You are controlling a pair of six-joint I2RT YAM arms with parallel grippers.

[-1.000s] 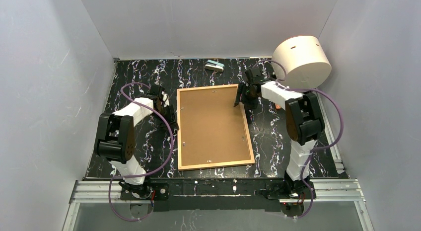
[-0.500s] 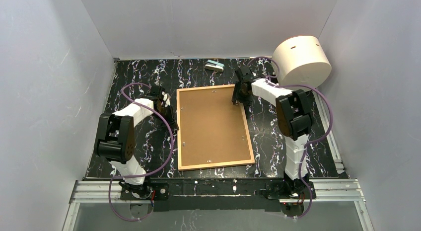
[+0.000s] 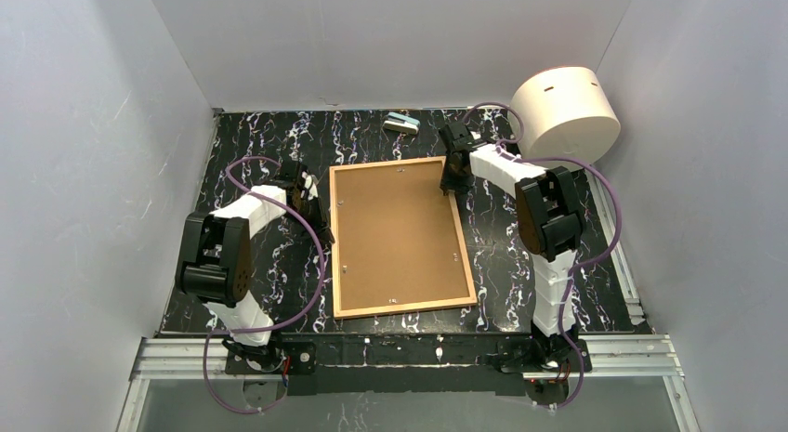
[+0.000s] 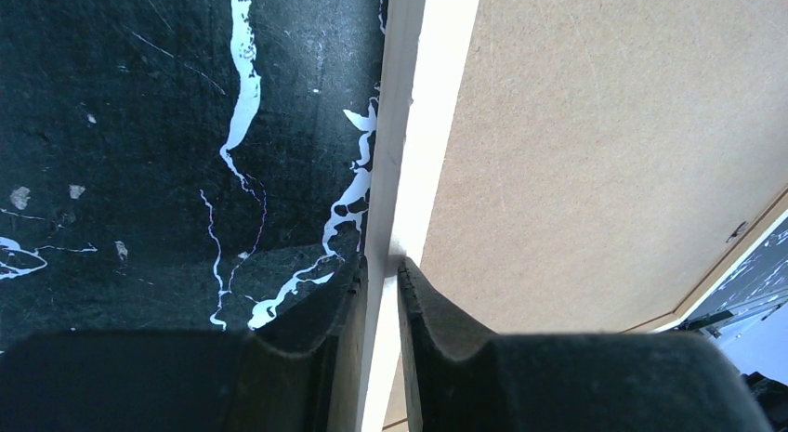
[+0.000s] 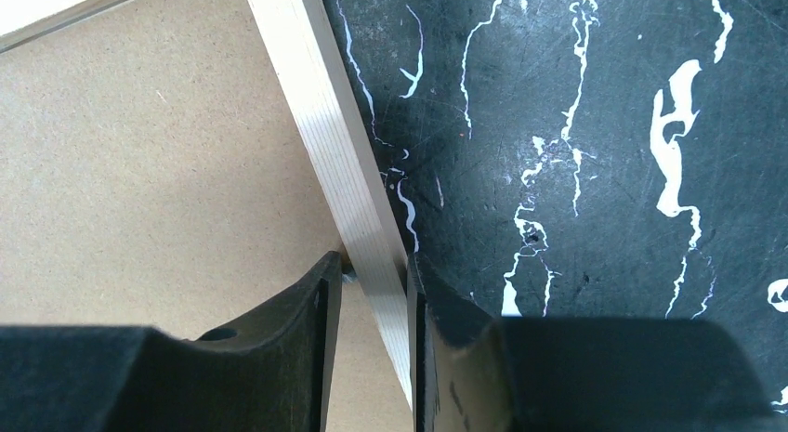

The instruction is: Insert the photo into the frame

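Lying face-down, light-wood frame (image 5: 339,163), brown backing (image 3: 400,232)

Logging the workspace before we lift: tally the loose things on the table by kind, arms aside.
frame: 1
white round container: 1
small grey-teal object: 1
Total: 3
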